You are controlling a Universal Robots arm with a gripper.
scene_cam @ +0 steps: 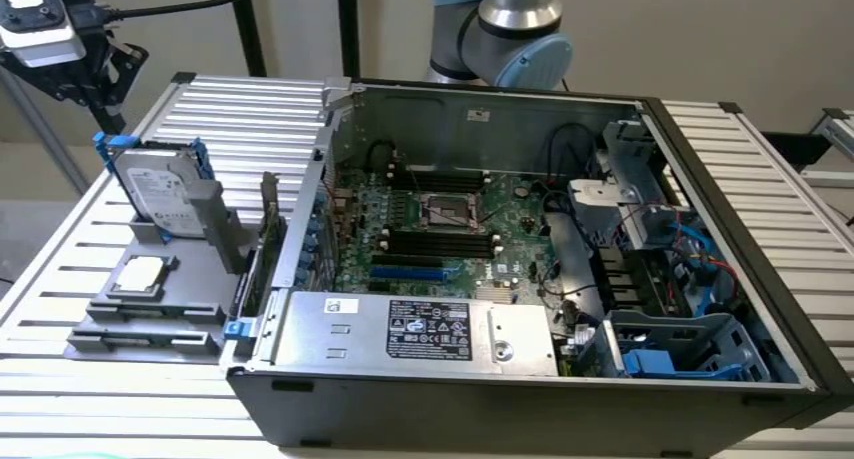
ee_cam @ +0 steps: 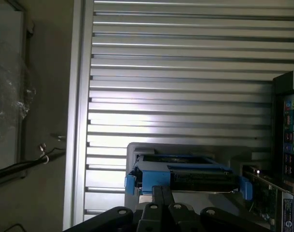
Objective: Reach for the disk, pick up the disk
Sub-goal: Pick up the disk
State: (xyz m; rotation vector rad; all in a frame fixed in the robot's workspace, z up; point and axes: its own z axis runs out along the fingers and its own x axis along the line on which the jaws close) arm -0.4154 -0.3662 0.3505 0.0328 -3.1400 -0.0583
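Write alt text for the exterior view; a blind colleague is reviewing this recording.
The shut end effector hangs close above the disk, which stands upright in a grey stand at the exterior view's left. Beside it, an open computer case lies on the slatted table.

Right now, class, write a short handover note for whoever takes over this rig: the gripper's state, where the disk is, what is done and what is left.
Gripper: shut, holding nothing; it hangs above the disk, apart from it.
Disk: stands on edge in the grey holder, on the slatted table at the exterior view's left of the open computer case.
Done: the reach has brought the gripper over the disk's upper edge.
Left: the disk is untouched, not gripped and not lifted out of the holder.
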